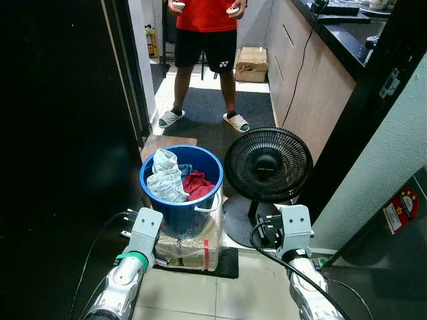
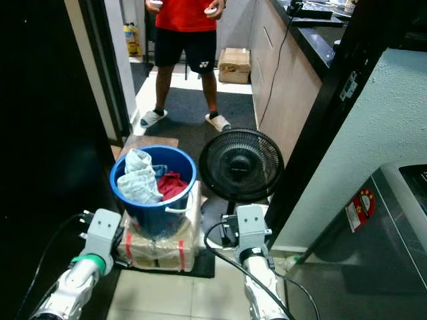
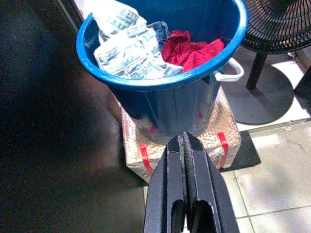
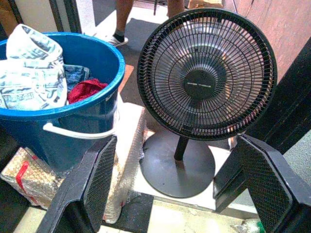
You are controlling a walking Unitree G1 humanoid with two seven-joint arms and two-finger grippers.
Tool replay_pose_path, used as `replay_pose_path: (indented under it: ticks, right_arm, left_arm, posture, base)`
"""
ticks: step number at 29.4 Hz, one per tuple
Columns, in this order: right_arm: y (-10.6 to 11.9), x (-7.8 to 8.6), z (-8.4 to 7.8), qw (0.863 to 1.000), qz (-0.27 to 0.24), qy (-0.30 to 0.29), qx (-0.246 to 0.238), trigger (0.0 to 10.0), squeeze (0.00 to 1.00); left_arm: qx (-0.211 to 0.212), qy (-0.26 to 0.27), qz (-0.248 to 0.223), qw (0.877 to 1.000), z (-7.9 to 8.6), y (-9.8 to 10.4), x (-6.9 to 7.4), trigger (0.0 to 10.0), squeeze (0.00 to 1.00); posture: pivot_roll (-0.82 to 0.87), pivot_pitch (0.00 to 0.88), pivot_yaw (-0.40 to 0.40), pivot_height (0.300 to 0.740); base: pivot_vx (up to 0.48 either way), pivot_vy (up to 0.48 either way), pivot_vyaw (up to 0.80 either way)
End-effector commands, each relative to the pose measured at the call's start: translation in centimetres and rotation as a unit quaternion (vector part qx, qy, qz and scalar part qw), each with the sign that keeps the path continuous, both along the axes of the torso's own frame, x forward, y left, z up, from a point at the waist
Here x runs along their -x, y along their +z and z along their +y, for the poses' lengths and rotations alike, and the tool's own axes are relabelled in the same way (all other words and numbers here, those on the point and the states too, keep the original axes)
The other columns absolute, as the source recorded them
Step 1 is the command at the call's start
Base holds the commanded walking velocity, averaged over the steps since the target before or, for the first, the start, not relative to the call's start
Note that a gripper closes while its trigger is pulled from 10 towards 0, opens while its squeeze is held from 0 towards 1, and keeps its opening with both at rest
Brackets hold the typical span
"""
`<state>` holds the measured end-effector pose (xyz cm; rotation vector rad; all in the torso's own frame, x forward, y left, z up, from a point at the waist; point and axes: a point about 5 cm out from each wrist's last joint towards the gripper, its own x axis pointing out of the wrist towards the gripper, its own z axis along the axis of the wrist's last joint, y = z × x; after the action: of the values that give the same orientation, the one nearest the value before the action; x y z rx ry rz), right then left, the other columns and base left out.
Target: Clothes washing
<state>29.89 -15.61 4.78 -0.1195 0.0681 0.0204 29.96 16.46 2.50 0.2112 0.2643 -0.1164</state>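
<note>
A blue bucket with a white handle stands on a bubble-wrapped box just ahead of me. It holds a pale printed garment, a piece of denim and a red cloth. My left gripper is shut, empty, held low in front of the bucket's near side. My right gripper is open wide, its fingers spread before the fan's base, to the right of the bucket. The grey top of a washing machine is at my right.
A black floor fan stands right beside the bucket. A person in a red shirt and black shorts stands in the passage beyond. A dark door walls the left; a counter and a cardboard box lie further back.
</note>
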Motion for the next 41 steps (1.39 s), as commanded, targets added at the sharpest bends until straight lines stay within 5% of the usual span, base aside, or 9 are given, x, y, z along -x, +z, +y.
replay_pose_path:
  ticks: [1,41]
  right_arm:
    - [-0.36,0.32,-0.05,1.000,0.007,-0.002,-0.004,10.0,0.00]
    - [-0.60,0.66,0.11,1.000,0.010,0.001,-0.008,10.0,0.00]
  left_arm:
    - [-0.003,0.000,0.015,1.000,-0.04,-0.64,0.48,10.0,0.00]
    - [0.002,-0.001,0.016,1.000,-0.16,-0.73,0.72,10.0,0.00]
  posture:
    - [0.00,0.000,0.032,0.740]
    - [0.00,0.000,0.033,0.740]
  base:
    - [0.000,0.000,0.00]
    - [0.000,0.000,0.00]
